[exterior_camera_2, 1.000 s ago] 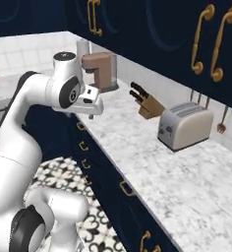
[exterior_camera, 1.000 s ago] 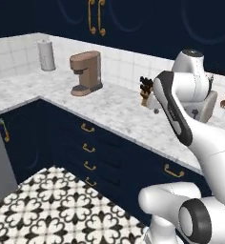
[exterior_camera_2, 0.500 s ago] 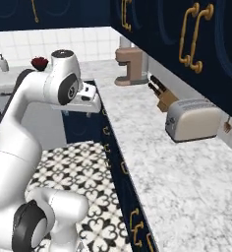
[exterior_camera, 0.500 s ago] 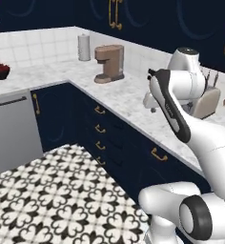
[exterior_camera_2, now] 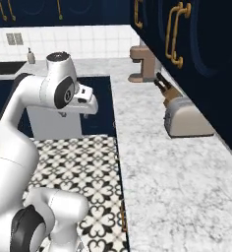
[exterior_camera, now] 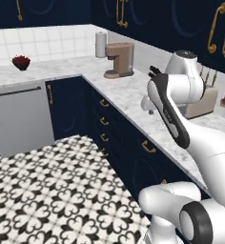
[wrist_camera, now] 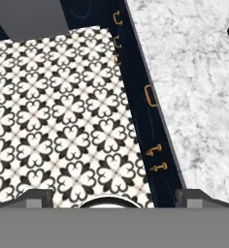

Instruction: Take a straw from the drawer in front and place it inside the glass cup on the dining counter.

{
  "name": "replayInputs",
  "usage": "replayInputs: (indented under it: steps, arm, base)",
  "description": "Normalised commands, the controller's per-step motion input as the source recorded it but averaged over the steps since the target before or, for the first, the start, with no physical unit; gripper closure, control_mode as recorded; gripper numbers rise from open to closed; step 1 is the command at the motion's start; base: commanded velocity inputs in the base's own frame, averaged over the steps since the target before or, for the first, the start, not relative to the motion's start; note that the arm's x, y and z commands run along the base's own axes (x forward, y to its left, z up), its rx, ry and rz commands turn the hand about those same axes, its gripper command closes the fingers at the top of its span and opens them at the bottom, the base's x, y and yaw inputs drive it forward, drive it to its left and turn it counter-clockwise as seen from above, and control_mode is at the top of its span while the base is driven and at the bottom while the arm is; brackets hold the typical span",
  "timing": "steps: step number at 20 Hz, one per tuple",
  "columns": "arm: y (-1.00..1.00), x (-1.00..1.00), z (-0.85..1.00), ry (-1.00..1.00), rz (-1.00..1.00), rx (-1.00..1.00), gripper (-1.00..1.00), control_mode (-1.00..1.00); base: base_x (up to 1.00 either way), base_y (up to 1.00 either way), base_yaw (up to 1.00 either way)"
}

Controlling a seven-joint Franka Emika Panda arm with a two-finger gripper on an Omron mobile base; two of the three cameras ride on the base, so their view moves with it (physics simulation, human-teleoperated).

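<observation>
Hand view: looking down on black-and-white patterned floor tiles (wrist_camera: 63, 111), navy cabinet fronts with small gold handles (wrist_camera: 151, 95), marble worktop (wrist_camera: 194, 87). Gripper (wrist_camera: 109, 196) tips wide apart, nothing between. Left base view: brown coffee machine (exterior_camera: 118, 59), small dark bowl of red fruit (exterior_camera: 21, 62). Right base view: beige toaster (exterior_camera_2: 186, 118), knife block (exterior_camera_2: 165, 87). Straw, drawer contents: cannot tell.

L-shaped white-grey marble counter (exterior_camera: 128, 97) on navy cabinets with gold handles. On it: brown coffee machine (exterior_camera: 119, 60), white paper-towel roll (exterior_camera: 101, 44) just behind it, dark bowl of red fruit (exterior_camera: 21, 62), beige toaster (exterior_camera_2: 187, 117), wooden knife block (exterior_camera_2: 166, 87). Black-and-white patterned tile floor (exterior_camera: 47, 190). Grey dishwasher front (exterior_camera: 20, 119).
</observation>
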Motion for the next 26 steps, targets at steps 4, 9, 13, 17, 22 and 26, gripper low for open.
replayInputs:
  steps: [4, 9, 13, 17, 22, 26]
  arm:
    - [0.00, 0.00, 0.00, 0.00, 0.00, 0.00, -1.00, 1.00]
    - [0.01, 0.01, -0.02, 0.00, 0.12, -0.06, -1.00, -1.00]
    - [0.63, 0.10, -0.36, -0.01, 0.00, -0.33, -1.00, -1.00]
    - [0.60, 0.38, -0.60, 0.00, -0.03, -0.43, -1.00, -1.00]
    - [0.34, 0.48, -0.69, 0.00, -0.03, -0.41, -1.00, -1.00]
    - [0.15, 0.58, -0.74, 0.03, -0.03, -0.36, -1.00, -1.00]
  base:
    - [0.02, -0.92, 0.17]
    - [0.00, 0.00, 0.00]
    - [0.00, 0.00, 0.00]
    - [0.00, 0.00, 0.00]
    - [0.00, 0.00, 0.00]
    - [0.00, 0.00, 0.00]
